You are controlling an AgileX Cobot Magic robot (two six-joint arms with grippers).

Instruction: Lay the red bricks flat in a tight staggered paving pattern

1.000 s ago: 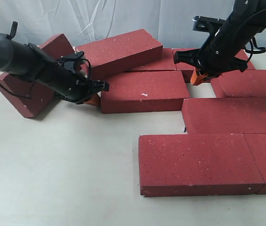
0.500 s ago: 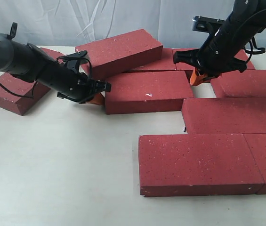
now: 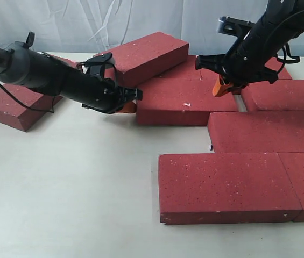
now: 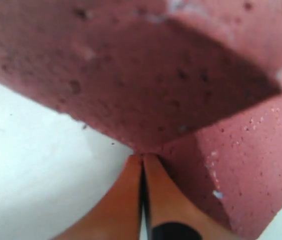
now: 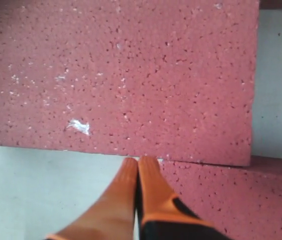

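orange tips of the left gripper (image 4: 143, 159), shut and empty, press the end corner of the middle brick (image 3: 186, 105); the right gripper (image 3: 220, 87), also shut, sits at its far end. it lies flat behind the laid rows (image 3: 264, 131), long axis left-right. an off-centre push could skew it or topple the tilted brick (image 3: 143, 56) propped above it.

Matte black arms (image 3: 44, 72) with looping black cables (image 3: 12, 100); left pincer (image 3: 129, 106) and right pincer (image 3: 219, 87) have orange fingers (image 5: 128, 197).

Bright, even light; soft shadows beneath the red bricks (image 3: 221, 185); left wrist view blurred, too close to focus
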